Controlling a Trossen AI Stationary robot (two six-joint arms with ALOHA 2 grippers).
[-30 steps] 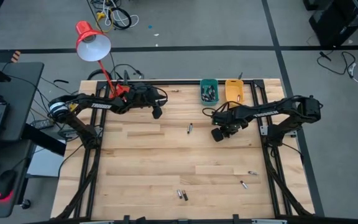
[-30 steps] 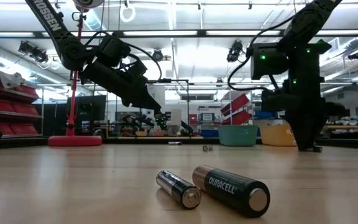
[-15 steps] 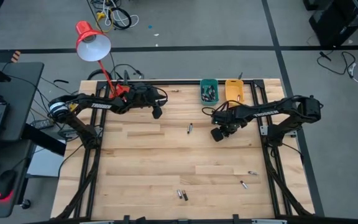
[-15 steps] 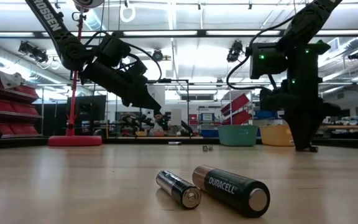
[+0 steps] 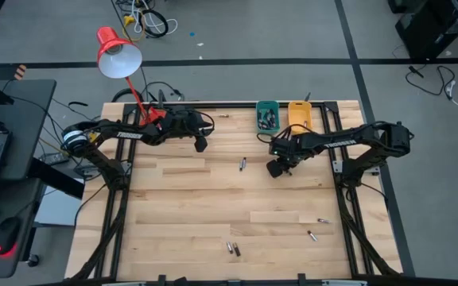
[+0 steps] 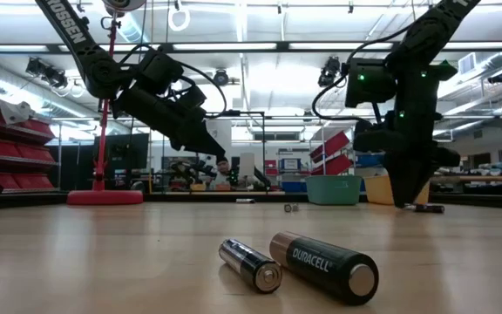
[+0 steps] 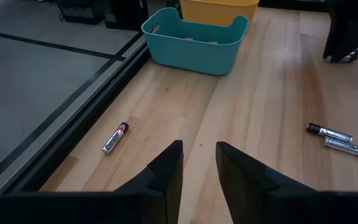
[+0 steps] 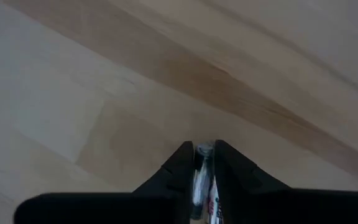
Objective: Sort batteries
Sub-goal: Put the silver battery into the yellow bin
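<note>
Fingers of the right gripper are slightly open over a small battery on the worktop, near the teal bin. Hard, light and slick, it is best gripped mid-body. Left gripper, fingers slightly spread, waits far left.

Right end effector points down mid-tabletop, fingers slightly apart over a small silvery cylindrical battery. Left end effector hovers at far left side, angled down, fingers slightly apart, holding nothing.
</note>
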